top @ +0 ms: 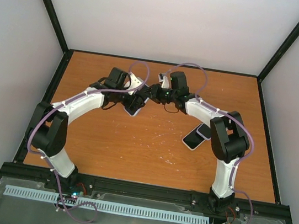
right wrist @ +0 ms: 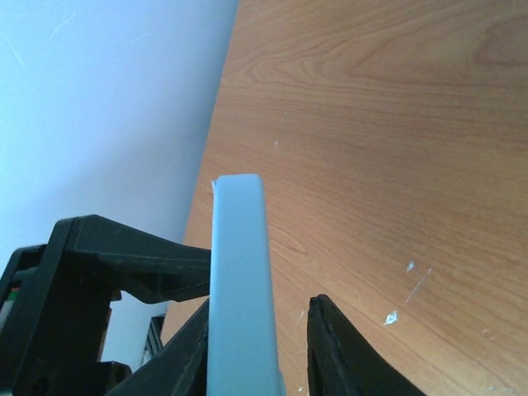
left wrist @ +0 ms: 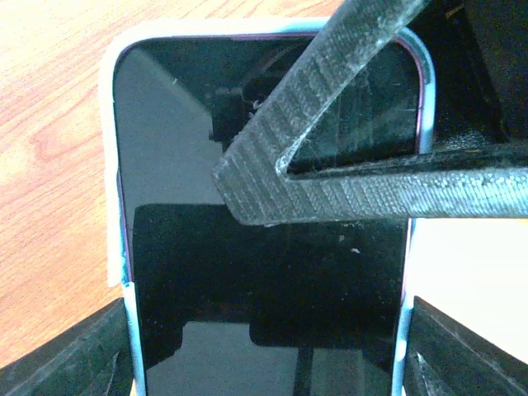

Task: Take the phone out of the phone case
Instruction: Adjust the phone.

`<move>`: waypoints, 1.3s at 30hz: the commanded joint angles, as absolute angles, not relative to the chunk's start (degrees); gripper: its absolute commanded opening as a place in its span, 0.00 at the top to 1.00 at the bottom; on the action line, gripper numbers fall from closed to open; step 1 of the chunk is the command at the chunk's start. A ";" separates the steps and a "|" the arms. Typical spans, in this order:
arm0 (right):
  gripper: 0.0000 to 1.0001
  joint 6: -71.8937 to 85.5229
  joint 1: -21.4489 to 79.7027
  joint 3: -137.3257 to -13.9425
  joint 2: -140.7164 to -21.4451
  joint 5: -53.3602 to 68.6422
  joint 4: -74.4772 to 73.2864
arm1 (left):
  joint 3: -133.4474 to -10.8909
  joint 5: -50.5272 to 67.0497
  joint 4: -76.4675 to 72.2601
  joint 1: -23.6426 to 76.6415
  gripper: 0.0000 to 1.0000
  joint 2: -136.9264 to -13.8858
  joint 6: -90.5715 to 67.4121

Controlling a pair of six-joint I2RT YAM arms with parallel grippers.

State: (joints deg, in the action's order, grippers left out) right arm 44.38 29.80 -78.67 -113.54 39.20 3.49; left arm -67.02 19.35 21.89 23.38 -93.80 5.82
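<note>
A ridged black finger [left wrist: 330,115] of the right pincer [right wrist: 260,307] slants across the top right corner of the phone [left wrist: 247,272], closest to the left wrist lens. The phone's dark screen faces that lens, and a purple rim shows along its top and right side. It sits in the pale blue phone case [left wrist: 110,165]. The case's upper left wall stands a little off the phone's side, while lower down the wall lies tight to it.

The left pincer [left wrist: 266,351] clamps the cased phone by its two long sides, one finger at each lower corner of the view, with the bench [left wrist: 49,124] behind it.

From the right wrist, the case shows edge-on as a pale slab between the right pincer's jaws. These are partly apart: the left-hand finger lies against the slab, and the other stands just clear of it, with a sliver of bench showing between.

From above, both arms meet over the far middle of the bench. Near the right arm's elbow a pale-rimmed handset [top: 192,140] lies flat, touching a purple-edged handset [top: 205,130].
</note>
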 commanded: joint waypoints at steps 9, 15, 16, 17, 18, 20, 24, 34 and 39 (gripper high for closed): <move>0.97 44.43 29.90 -78.91 -112.00 38.17 4.15 | -68.33 21.70 18.67 24.00 0.20 -92.90 4.62; 0.97 42.20 29.24 -78.54 -110.48 39.41 4.03 | -65.42 23.17 18.78 23.91 0.00 -89.73 5.01; 0.97 41.73 29.04 -78.44 -110.15 39.97 4.25 | -64.78 23.55 18.59 23.83 0.00 -89.02 4.89; 0.97 41.13 28.90 -78.28 -109.66 40.52 4.30 | -64.17 24.41 18.36 23.59 0.00 -88.04 4.70; 0.97 40.41 28.75 -78.12 -109.08 41.07 4.49 | -63.49 25.95 18.23 23.17 0.00 -87.17 4.67; 0.97 38.65 28.41 -77.81 -107.84 42.76 4.82 | -62.35 29.77 17.77 21.97 0.00 -85.01 4.70; 0.97 36.71 26.97 -75.73 -105.24 47.52 7.93 | -59.24 38.11 16.45 17.26 0.00 -80.34 4.46; 0.97 31.10 24.87 -73.06 -101.64 65.89 16.89 | -51.74 53.44 19.10 12.21 0.00 -71.81 10.54; 0.96 23.29 24.88 -75.71 -100.71 71.46 9.62 | -53.33 63.70 24.69 12.04 0.00 -73.89 16.47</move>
State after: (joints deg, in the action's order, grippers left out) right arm 30.59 24.58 -72.44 -104.14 62.78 11.73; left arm -51.83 52.90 20.25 12.47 -72.84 10.22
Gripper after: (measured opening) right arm 0.101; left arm 0.997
